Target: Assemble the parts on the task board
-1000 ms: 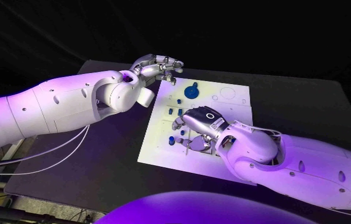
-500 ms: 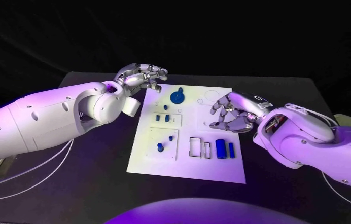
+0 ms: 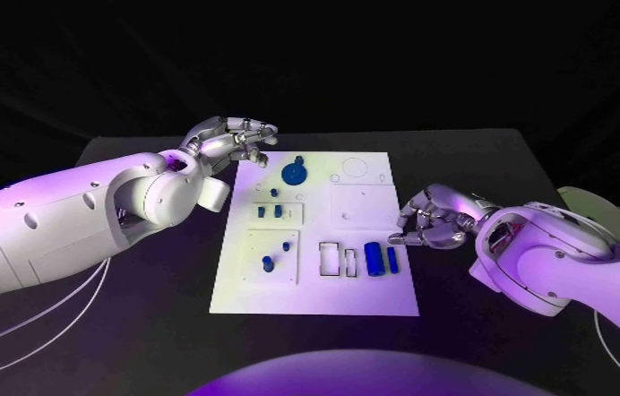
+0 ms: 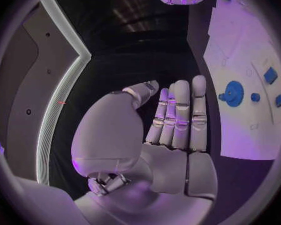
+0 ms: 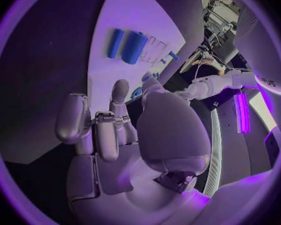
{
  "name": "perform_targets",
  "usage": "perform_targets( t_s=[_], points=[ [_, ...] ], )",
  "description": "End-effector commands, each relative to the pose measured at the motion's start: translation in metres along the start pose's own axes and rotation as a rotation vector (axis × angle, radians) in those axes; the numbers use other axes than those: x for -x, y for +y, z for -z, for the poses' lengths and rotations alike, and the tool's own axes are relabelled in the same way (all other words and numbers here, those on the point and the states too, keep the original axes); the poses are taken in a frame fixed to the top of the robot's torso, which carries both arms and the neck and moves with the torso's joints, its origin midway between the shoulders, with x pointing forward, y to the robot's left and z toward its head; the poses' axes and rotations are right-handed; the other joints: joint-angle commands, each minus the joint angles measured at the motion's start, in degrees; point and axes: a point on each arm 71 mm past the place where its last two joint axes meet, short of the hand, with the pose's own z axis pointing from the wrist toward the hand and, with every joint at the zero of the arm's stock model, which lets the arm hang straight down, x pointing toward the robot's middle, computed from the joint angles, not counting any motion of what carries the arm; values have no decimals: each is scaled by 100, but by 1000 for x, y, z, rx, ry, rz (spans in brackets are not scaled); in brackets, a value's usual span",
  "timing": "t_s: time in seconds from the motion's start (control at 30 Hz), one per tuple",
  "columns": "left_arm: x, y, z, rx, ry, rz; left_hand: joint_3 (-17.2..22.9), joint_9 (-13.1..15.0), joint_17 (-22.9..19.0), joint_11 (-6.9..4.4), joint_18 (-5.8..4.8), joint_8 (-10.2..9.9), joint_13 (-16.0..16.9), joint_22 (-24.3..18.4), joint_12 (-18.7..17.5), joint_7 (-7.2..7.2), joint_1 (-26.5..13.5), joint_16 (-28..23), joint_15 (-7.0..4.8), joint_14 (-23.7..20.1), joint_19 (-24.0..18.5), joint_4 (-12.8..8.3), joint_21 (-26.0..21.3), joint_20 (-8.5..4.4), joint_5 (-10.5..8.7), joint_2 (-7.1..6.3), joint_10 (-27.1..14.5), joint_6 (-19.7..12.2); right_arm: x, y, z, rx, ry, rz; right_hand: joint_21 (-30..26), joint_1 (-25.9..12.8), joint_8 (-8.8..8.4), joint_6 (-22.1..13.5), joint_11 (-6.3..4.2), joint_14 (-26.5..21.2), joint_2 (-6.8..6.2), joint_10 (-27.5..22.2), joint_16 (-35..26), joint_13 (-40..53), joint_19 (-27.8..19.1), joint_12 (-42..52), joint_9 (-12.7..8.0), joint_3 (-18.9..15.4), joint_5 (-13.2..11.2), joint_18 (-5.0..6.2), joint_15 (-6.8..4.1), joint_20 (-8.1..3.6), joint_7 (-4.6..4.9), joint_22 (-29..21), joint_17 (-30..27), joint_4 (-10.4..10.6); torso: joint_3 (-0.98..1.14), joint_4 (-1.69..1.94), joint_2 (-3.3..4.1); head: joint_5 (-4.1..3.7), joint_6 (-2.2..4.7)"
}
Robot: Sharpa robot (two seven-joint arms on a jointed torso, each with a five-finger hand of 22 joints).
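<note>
The white task board (image 3: 368, 208) lies in the middle of the black table. On it are a round blue disc (image 3: 296, 174) at the far end, small blue pieces (image 3: 271, 210) in the left recesses, and a thick blue cylinder (image 3: 374, 258) beside a thin blue bar (image 3: 392, 260) at the near right. My left hand (image 3: 233, 138) hovers off the board's far left corner, fingers straight and holding nothing (image 4: 175, 117). My right hand (image 3: 433, 217) sits just past the board's right edge, fingers loosely bent and holding nothing (image 5: 109, 125). The cylinder (image 5: 133, 47) lies just left of its fingertips.
Two more small blue pieces (image 3: 274, 257) stand in the near left recess. Outlined slots (image 3: 339, 259) lie left of the cylinder. A pale object (image 3: 588, 201) sits at the table's right edge. Bare black table lies on both sides of the board.
My right hand has drawn back from over the board's near slots to the table beside its right edge, uncovering the cylinder and bar. The left hand stays by the far left corner.
</note>
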Motion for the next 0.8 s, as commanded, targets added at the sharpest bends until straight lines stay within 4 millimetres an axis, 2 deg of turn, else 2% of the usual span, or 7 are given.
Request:
perform_targets(
  t_s=[0.03,0.1,0.3,0.5,0.8],
  points=[
    [-3,0,0,0,19,8,-13,10,-5,0,62,36,-5,-4,19,-2,-4,-22,1,-11,28,8,-18,0,-15,56,-43,-27,-9,-5,2,-85,36,-5,94,-50,29,21,-14,411,59,133,58,743,62,735,88,-160,68,-107,-56,-6,-45,452,403,-1,-11,-10,-3,-15,-30],
    [-3,0,0,0,20,8,-13,10,-6,-1,62,37,-5,-5,19,-3,-1,-22,1,-11,29,6,-21,0,-13,55,-44,-29,-13,-4,1,-90,36,-1,170,-72,39,31,-26,442,76,311,132,1508,90,1525,181,-301,112,-121,-65,-16,-58,504,581,5,-8,-4,-2,-13,-44],
    [-2,0,1,1,20,8,-13,10,-6,-1,62,37,-5,-5,19,-3,-1,-22,1,-11,29,6,-21,0,-13,55,-44,-29,-27,3,-2,-77,43,6,262,-53,72,86,-45,474,109,568,215,2608,124,2684,393,-513,185,-139,-76,-28,-84,586,784,8,-3,-9,1,37,-38],
    [-1,0,2,1,20,8,-13,10,-6,-1,62,37,-5,-5,19,-3,-1,-22,1,-11,29,6,-21,0,-13,55,-44,-29,-33,7,-6,-64,49,26,303,-31,82,119,-53,485,141,625,238,2839,139,2933,461,-531,220,-148,-80,-31,-95,617,846,9,-13,-9,3,37,-61],
    [0,0,3,2,18,8,-10,11,-8,-2,62,39,-6,-7,21,-4,9,-21,0,-13,32,2,-26,-1,-5,57,-44,-31,-46,11,-10,-47,59,36,339,23,72,129,-58,490,172,610,251,2889,151,2982,501,-521,324,-155,-85,-36,-100,643,880,5,-4,-9,1,97,-106]
  ],
)
